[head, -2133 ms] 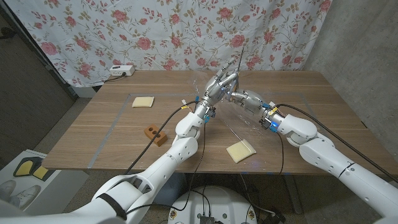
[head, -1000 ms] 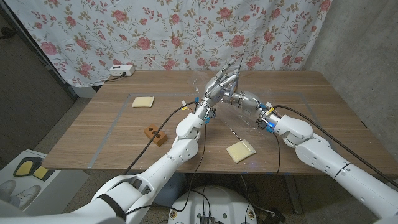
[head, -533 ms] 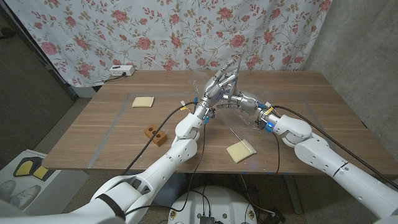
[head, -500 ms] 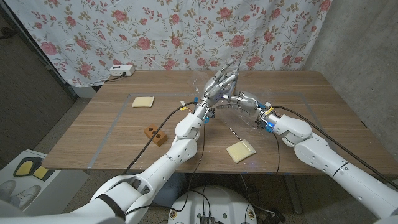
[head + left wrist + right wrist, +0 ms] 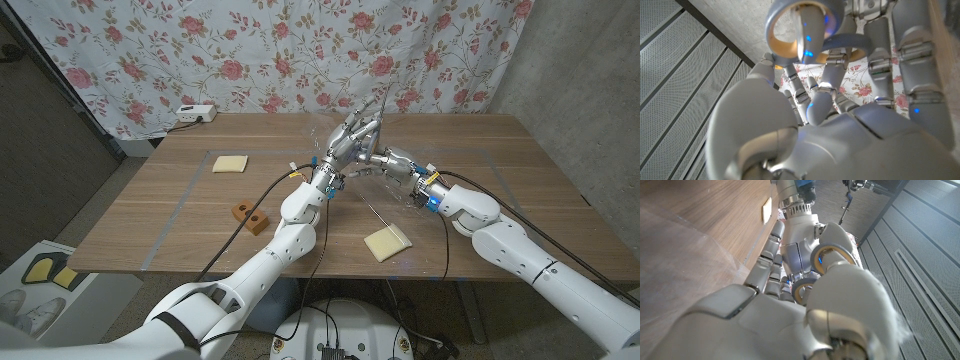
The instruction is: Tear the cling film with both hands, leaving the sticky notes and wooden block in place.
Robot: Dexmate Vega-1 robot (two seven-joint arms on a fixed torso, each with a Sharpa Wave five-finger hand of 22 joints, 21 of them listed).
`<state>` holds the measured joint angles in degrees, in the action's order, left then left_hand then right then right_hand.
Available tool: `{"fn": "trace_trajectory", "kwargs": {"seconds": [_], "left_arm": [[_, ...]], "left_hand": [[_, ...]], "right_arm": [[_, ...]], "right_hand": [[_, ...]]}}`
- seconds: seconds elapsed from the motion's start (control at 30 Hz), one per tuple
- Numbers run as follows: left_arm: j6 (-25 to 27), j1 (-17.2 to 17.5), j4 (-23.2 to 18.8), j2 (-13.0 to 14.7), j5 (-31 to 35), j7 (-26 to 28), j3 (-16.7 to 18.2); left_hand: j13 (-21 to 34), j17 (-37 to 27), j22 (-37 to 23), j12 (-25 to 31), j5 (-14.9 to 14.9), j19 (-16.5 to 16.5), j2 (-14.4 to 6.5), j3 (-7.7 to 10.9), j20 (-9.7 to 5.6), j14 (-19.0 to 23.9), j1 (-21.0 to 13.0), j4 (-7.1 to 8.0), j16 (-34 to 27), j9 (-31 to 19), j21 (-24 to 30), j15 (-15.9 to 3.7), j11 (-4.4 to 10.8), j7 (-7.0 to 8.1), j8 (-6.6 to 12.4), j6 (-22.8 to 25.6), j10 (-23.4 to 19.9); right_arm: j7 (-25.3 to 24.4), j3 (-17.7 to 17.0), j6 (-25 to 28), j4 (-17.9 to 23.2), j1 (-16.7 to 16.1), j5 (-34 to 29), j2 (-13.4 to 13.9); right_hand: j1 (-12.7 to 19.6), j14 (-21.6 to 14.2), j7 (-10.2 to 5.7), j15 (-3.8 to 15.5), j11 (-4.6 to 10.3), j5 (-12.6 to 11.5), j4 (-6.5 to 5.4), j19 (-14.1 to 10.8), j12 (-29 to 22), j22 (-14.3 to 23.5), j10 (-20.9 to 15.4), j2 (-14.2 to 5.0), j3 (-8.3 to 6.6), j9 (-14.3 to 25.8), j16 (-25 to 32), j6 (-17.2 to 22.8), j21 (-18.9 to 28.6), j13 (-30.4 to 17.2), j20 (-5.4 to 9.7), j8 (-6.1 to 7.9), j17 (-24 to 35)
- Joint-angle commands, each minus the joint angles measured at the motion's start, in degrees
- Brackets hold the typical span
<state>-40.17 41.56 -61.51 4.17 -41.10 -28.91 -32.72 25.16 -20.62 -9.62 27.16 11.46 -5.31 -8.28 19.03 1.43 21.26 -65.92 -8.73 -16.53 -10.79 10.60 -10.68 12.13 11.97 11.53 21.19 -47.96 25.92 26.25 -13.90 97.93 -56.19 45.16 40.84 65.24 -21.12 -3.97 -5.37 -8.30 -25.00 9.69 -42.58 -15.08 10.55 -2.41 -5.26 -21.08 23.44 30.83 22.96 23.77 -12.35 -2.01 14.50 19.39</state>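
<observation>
Above the table's middle my left hand [image 5: 350,138] is raised with its fingers spread upward, with a pair of scissors between it and my right hand; the clear cling film [image 5: 383,205] lies on the table below. My right hand [image 5: 388,162] is pressed in against the left hand from the right. In the right wrist view its fingers [image 5: 766,267] stretch along the left hand [image 5: 801,235], with the film [image 5: 687,275] beside them. Which hand holds the scissors is hidden. One yellow sticky note pad [image 5: 387,242] lies near the front edge, another [image 5: 230,163] at the left. The wooden block [image 5: 249,214] sits front left.
A white power strip [image 5: 195,114] lies at the table's [image 5: 500,170] back left edge. A floral curtain [image 5: 280,50] hangs behind the table. Both arms' cables trail over the front half of the table.
My right hand has slid left and closed in on the left hand, until their fingers meet. The left hand, the pads and the block have stayed where they were.
</observation>
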Motion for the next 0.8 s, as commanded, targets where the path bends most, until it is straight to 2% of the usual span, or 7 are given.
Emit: {"fn": "trace_trajectory", "kwargs": {"seconds": [0.03,0.27,0.33,0.47,0.53,0.63,0.8], "left_arm": [[0.5,0.0,0.1,0.2,-0.3,-0.2,0.1],[0.3,0.1,0.4,0.2,-0.5,-0.4,0.3],[0.3,0.2,0.4,0.2,-0.6,-0.5,0.4],[0.0,0.1,0.8,0.1,-0.8,-0.7,0.5],[0.0,0.0,0.8,0.0,-0.9,-0.9,0.5],[0.0,0.1,0.9,0.0,-1.0,-1.1,0.5],[0.0,0.4,0.6,0.1,-1.0,-0.8,0.7]], "left_hand": [[6.8,-0.3,-0.1,0.3,0.2,0.2,-1.3,0.4,-0.22,0.7,-1.4,0.71,-0.3,-0.2,0.3,-1.39,0.76,0.31,-0.05,0.4,-0.9],[6.9,-0.4,-0.1,0.3,0.1,0.2,-1.3,0.34,-0.21,0.8,-1.4,0.76,-0.4,-0.2,0.3,-1.41,0.76,0.31,-0.14,0.4,-1.0],[6.9,-0.5,-0.1,0.3,0.1,0.2,-1.3,0.34,-0.21,0.8,-1.4,0.75,-0.4,-0.2,0.3,-1.44,0.76,0.31,-0.16,0.4,-0.9],[7.0,-0.5,-0.1,0.4,0.1,0.2,-1.3,0.34,-0.21,0.8,-1.4,0.81,-0.4,-0.2,0.3,-1.29,0.76,0.32,-0.2,0.4,-1.0],[6.9,-0.5,-0.1,0.3,0.1,0.2,-1.3,0.33,-0.21,0.8,-1.4,0.79,-0.4,-0.2,0.3,-1.34,0.76,0.32,-0.21,0.4,-0.9],[7.0,-0.5,-0.1,0.4,0.1,0.2,-1.3,0.36,-0.19,0.8,-1.4,0.81,-0.3,-0.2,0.3,-1.3,0.75,0.32,-0.24,0.4,-1.0],[7.0,-0.6,-0.2,0.4,0.1,0.2,-1.3,0.34,-0.16,0.9,-1.5,0.81,-0.4,-0.2,0.3,-1.34,0.75,0.32,-0.28,0.5,-1.0]], "right_arm": [[1.7,0.3,1.4,-0.3,0.7,1.4,-0.3],[2.9,0.2,1.5,-0.8,0.6,2.9,-1.0],[2.7,0.2,1.8,-0.6,0.5,3.2,-1.0],[2.6,0.1,2.2,-0.3,0.3,3.5,-1.0],[2.7,0.0,2.3,-0.2,0.3,3.8,-1.1],[2.0,-0.2,2.4,0.3,-0.1,3.7,-1.0],[1.0,-0.5,2.4,0.7,-0.7,4.2,-1.4]], "right_hand": [[0.6,-8.9,0.99,12.06,6.42,-2.2,-0.2,-0.9,-3.9,0.4,-15.5,0.16,0.57,0.5,1.5,-2.0,0.9,-1.5,1.03,-0.41,3.2],[-0.5,-13.1,2.03,12.66,8.38,-7.5,-0.84,-2.1,-7.5,0.7,-22.0,0.13,-1.11,0.2,1.5,-2.6,2.3,-3.8,1.09,-1.02,4.6],[-0.8,-15.9,2.21,14.28,9.19,-9.0,-0.7,-2.5,-9.8,0.9,-25.4,0.55,-0.96,-0.1,2.9,-2.2,3.0,-4.9,1.48,-1.17,6.2],[-1.5,-18.5,2.84,15.25,10.74,-10.5,-0.77,-3.1,-15.6,2.7,-31.5,1.53,1.77,-0.2,7.9,-0.6,5.8,-8.7,1.77,-1.5,13.2],[-0.8,-21.0,2.67,16.31,11.32,-10.4,-0.33,-3.9,-18.9,4.2,-32.5,2.1,3.48,0.1,11.6,0.4,8.3,-11.9,2.53,-1.55,18.0],[-0.1,-21.2,2.76,16.51,11.78,-10.1,-0.41,-5.3,-23.2,6.6,-32.1,2.13,5.3,0.6,15.2,1.6,12.3,-16.8,3.17,-1.62,24.2],[0.8,-25.6,2.29,17.77,12.64,-10.7,-0.61,-6.5,-33.5,12.2,-33.9,1.68,6.77,2.7,19.4,11.1,21.0,-27.4,5.52,1.16,34.0]]}}
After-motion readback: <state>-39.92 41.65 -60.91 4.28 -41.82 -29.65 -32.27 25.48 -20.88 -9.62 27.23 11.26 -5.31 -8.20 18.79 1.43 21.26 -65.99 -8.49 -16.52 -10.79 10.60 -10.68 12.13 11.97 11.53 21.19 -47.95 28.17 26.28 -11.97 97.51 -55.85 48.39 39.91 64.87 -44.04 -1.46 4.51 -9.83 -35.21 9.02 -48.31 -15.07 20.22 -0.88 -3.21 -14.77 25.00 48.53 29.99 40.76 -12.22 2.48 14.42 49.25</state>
